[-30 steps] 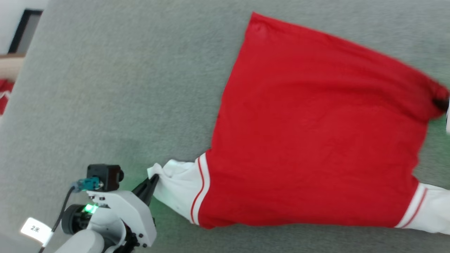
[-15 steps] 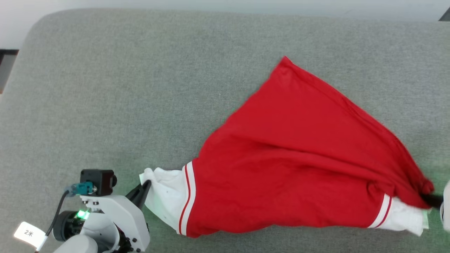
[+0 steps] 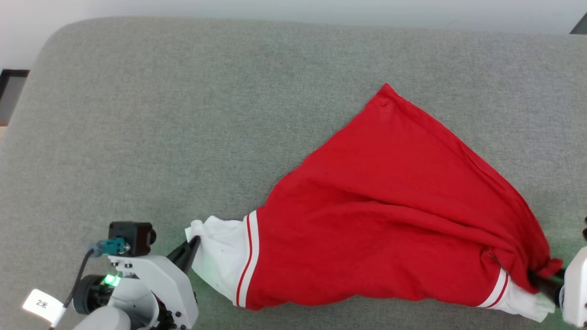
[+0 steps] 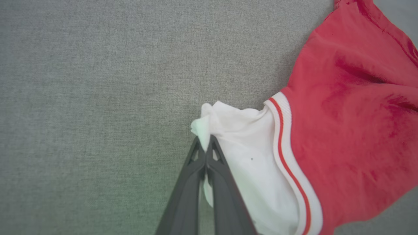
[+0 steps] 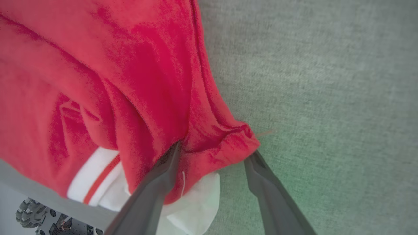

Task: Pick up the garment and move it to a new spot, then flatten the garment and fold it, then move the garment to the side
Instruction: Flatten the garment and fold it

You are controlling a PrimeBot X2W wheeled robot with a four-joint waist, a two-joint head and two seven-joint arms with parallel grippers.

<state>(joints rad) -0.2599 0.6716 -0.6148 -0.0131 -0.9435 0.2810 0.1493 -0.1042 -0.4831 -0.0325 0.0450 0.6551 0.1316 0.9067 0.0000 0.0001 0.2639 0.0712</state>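
The garment lies on the grey cushion, a red T-shirt drawn into a rough triangle, with one hem corner pointing to the far side. My left gripper is shut on the tip of the white left sleeve, pinched between its fingers. At the near right, the other red hem corner lies bunched over the white right sleeve. My right gripper stands open there, its fingers either side of that bunched corner; in the head view the right gripper is partly hidden by the fabric.
The grey fabric cushion stretches wide to the left and far side, ending at a pale wall with a rounded far-left corner. A dark frame stands beyond the left edge. The robot's wheeled base shows below the cushion's near edge.
The head camera has shifted. The garment's right hem corner has come down onto the near right sleeve, gathering the flat body into a triangle. The left gripper has kept hold of the left sleeve.
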